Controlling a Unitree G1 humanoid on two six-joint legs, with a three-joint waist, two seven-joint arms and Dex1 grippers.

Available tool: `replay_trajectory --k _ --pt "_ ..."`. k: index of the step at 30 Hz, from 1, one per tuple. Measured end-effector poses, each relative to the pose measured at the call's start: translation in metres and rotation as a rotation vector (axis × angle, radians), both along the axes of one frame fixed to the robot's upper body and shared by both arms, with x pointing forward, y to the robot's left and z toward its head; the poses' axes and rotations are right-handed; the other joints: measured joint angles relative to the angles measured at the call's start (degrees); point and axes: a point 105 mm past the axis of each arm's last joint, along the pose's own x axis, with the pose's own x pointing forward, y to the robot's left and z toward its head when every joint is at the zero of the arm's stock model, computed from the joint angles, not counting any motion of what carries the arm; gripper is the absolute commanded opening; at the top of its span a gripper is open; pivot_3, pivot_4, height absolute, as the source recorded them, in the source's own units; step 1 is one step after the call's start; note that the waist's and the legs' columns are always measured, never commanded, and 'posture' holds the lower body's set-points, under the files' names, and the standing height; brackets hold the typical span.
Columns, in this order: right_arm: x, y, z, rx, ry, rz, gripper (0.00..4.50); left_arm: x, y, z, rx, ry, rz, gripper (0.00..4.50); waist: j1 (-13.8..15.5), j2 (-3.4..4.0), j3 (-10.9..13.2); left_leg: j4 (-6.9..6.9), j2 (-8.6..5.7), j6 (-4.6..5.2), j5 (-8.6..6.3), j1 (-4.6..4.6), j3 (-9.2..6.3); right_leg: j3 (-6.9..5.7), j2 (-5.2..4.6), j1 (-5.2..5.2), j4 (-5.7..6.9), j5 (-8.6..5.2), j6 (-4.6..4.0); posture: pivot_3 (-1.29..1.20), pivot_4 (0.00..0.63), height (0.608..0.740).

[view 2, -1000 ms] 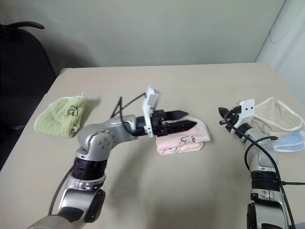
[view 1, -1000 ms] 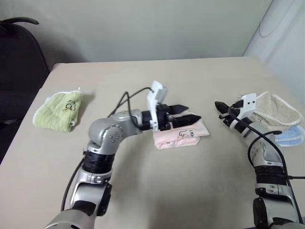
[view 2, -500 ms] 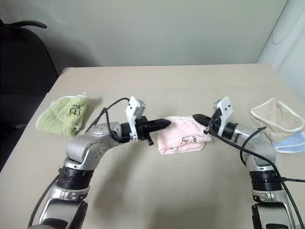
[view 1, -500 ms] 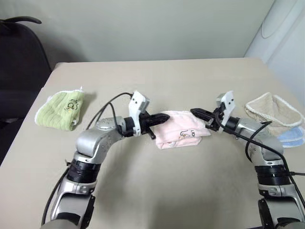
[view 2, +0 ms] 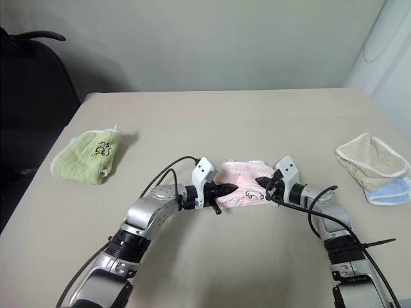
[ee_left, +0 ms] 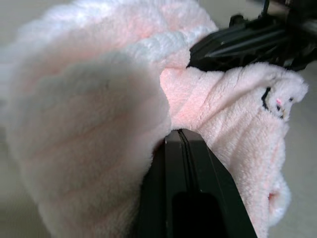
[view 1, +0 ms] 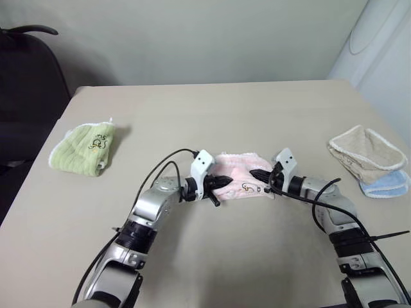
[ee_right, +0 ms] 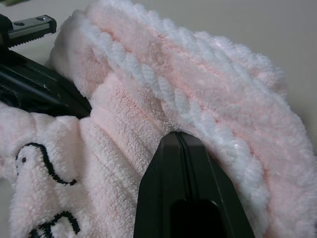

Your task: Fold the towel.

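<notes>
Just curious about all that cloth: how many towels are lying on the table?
4: a green towel at the left, a pink towel in the middle, and at the right a beige towel lying on a blue towel. More might be hidden beneath.

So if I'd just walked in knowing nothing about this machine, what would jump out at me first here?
Probably the bunched pale pink terry towel at the middle of the beige table, with the left gripper and the right gripper poking into it from either side, both shut. Next, the folded light green towel lying on the table's left side, and a cream-beige towel resting on a light blue cloth at the right edge.
</notes>
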Motion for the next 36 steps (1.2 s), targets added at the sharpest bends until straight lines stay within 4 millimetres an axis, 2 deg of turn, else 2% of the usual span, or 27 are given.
replay_trajectory --k 2,5,7,10,15,19,29,31,36 --pt "-0.002 -0.006 0.009 0.029 -0.013 -0.010 0.00 0.002 0.008 0.021 -0.107 -0.009 0.035 0.03 0.1 -0.01 0.0 0.00 -0.03 -0.64 0.37 -0.14 0.02 0.00 0.00 -0.11 0.00 -0.02 0.02 0.00 0.150 0.740" --pt "-0.006 -0.019 0.033 0.075 -0.060 -0.027 0.00 0.005 0.033 0.060 -0.256 -0.057 0.119 0.03 0.0 -0.01 0.0 -0.01 -0.04 -0.68 0.39 -0.19 0.13 0.04 0.01 -0.14 -0.06 -0.04 0.07 0.00 0.150 0.740" --pt "-0.008 -0.028 0.047 0.081 -0.095 -0.039 0.00 0.005 0.050 0.073 -0.309 -0.063 0.170 0.03 0.0 -0.02 0.0 -0.01 -0.04 -0.68 0.39 -0.11 0.19 0.13 0.01 -0.08 -0.06 -0.07 0.11 0.00 0.150 0.740" --pt "-0.009 -0.035 0.055 0.077 -0.103 -0.049 0.00 0.002 0.069 0.073 -0.344 -0.021 0.232 0.03 -0.1 -0.04 0.0 -0.04 -0.07 -0.64 0.37 0.04 0.33 0.48 0.07 -0.06 0.00 -0.12 0.23 0.00 0.150 0.740" --pt "-0.004 -0.042 0.054 0.075 -0.092 -0.073 0.00 -0.002 0.083 0.051 -0.320 0.101 0.303 0.03 -0.1 -0.08 0.1 0.00 -0.12 -0.50 0.29 0.08 0.46 0.86 0.11 -0.11 0.01 -0.06 0.42 0.00 0.150 0.740" --pt "-0.002 -0.045 0.052 0.080 -0.085 -0.084 0.00 -0.006 0.081 0.042 -0.327 0.182 0.302 0.93 -0.1 -0.09 0.1 0.00 -0.12 -0.47 0.28 0.08 0.51 0.95 0.11 -0.15 0.02 -0.05 0.44 0.00 0.150 0.740" --pt "0.001 -0.046 0.049 0.088 -0.077 -0.100 0.00 -0.016 0.059 0.015 -0.328 0.404 0.253 4.47 -0.1 -0.10 0.1 0.00 -0.12 -0.47 0.29 0.09 0.62 1.05 0.11 -0.21 0.04 -0.04 0.44 0.00 0.150 0.740" --pt "0.001 -0.046 0.049 0.090 -0.078 -0.105 0.00 -0.019 0.050 0.007 -0.311 0.453 0.231 4.47 -0.1 -0.10 0.1 0.00 -0.12 -0.47 0.29 0.09 0.64 1.07 0.11 -0.22 0.04 -0.04 0.45 0.00 0.150 0.740" --pt "0.002 -0.047 0.050 0.093 -0.082 -0.119 0.00 -0.014 0.039 0.004 -0.313 0.502 0.218 4.47 0.1 -0.10 0.1 0.02 -0.12 -0.43 0.30 0.11 0.66 1.08 0.11 -0.17 0.05 -0.02 0.49 0.00 0.150 0.740"
